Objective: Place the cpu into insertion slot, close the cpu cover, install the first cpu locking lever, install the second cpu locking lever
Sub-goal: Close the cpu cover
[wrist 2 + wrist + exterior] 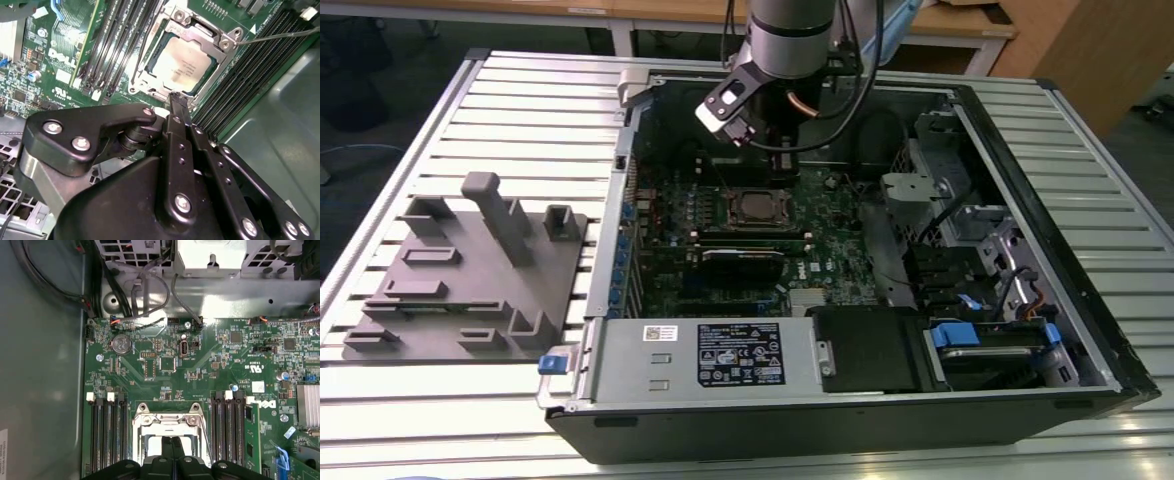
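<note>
The cpu (182,65), a dull silver square, lies in the insertion slot (758,207) on the green board inside the open computer case. The cpu cover (200,32), a thin metal frame, lies down around the chip in the second wrist view. A thin wire locking lever (280,36) sticks out from one corner of the socket. My gripper (176,96) is shut with nothing between its black fingers; its tips hang just over one edge of the socket. In the first wrist view the gripper (172,444) covers part of the cover frame (170,421). In the exterior view the gripper (778,165) hangs above the socket's far side.
Black memory slots (107,435) flank the socket on both sides. Cables (135,290) run along the case wall beyond the board. A grey power supply box (707,355) fills the near corner of the case. A grey fixture plate (467,270) sits at the exterior view's left.
</note>
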Available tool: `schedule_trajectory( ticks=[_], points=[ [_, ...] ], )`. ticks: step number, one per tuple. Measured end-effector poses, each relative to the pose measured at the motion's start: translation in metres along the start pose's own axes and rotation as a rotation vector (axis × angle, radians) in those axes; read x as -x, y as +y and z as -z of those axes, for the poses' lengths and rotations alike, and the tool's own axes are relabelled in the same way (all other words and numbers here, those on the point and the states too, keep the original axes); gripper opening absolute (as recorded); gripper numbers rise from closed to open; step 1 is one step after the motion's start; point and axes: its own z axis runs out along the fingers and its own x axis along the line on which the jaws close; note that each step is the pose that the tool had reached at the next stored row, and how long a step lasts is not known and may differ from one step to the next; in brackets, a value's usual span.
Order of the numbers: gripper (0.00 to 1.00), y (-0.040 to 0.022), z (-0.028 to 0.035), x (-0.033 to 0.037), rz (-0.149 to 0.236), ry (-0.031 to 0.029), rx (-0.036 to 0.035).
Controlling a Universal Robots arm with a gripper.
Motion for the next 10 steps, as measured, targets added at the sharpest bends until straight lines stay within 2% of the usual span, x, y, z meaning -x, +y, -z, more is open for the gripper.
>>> schedule_trajectory(
  ticks=[6, 10],
  points=[
    [0.11, 0.0, -0.0007, 0.0, 0.0, -0.001, -0.0444],
    [0.11, 0.0, -0.0007, 0.0, 0.0, -0.001, -0.0461]
  ],
)
